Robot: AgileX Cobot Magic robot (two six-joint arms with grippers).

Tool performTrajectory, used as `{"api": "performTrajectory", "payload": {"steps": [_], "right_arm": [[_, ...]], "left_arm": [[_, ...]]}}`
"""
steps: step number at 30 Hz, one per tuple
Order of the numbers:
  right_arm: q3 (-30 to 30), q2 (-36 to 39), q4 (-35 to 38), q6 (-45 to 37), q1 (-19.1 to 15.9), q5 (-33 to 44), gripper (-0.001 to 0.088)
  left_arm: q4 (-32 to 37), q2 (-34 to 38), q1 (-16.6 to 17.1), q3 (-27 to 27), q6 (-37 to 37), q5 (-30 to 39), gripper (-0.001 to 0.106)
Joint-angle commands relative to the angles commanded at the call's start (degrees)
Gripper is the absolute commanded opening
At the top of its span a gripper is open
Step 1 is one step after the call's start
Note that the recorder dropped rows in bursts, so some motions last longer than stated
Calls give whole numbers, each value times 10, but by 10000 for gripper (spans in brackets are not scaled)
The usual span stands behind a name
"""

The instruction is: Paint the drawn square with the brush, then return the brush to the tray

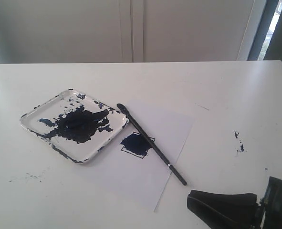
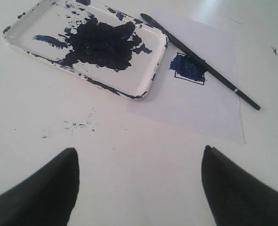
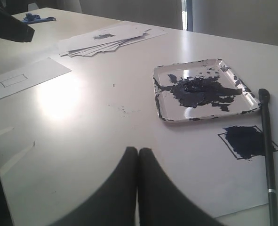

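Observation:
The white tray [image 1: 33, 125], pooled with dark navy paint, sits at the table's left of centre. The black brush [image 1: 150, 143] lies loose on the white paper sheet [image 1: 131, 179]; its dark tip is beside the tray's corner and its shaft crosses the drawn square [image 1: 135, 143], which is smeared dark blue. My right gripper [image 1: 191, 196] is shut and empty at the near right, just off the brush's handle end. The right wrist view shows the right gripper [image 3: 138, 149], tray [image 3: 158, 94], brush [image 3: 266, 141] and square [image 3: 244, 141]. My left gripper [image 2: 139, 150] stands open over bare table, short of the tray [image 2: 148, 80], brush [image 2: 200, 61] and square [image 2: 188, 68].
Paint specks mark the table at the right [image 1: 238, 140] and near left [image 1: 28, 177]. In the right wrist view, a stack of paper sheets [image 3: 106, 40] and a single sheet with a drawn rectangle [image 3: 21, 80] lie beyond the tray.

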Motion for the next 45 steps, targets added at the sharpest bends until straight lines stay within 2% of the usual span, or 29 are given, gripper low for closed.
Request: {"api": "performTrajectory", "payload": {"steps": [2, 4, 6, 13, 19, 24, 29, 40, 45], "right_arm": [[0, -41, 0, 0, 0, 0, 0], [0, -94, 0, 0, 0, 0, 0], [0, -131, 0, 0, 0, 0, 0], [0, -230, 0, 0, 0, 0, 0], [0, -291, 0, 0, 0, 0, 0], [0, -346, 0, 0, -6, 0, 0], [0, -348, 0, 0, -13, -11, 0], [0, -348, 0, 0, -13, 0, 0], [0, -348, 0, 0, -13, 119, 0]], "left_arm": [[0, -3, 0, 27, 0, -31, 749], [0, -21, 0, 81, 0, -87, 749], [0, -42, 0, 117, 0, -108, 749], [0, -121, 0, 201, 0, -110, 749], [2, -178, 0, 249, 0, -110, 749], [5, -194, 0, 252, 0, -148, 749], [5, -194, 0, 252, 0, -175, 749], [11, -194, 0, 252, 0, -175, 749], [11, -194, 0, 252, 0, -175, 749]]}}
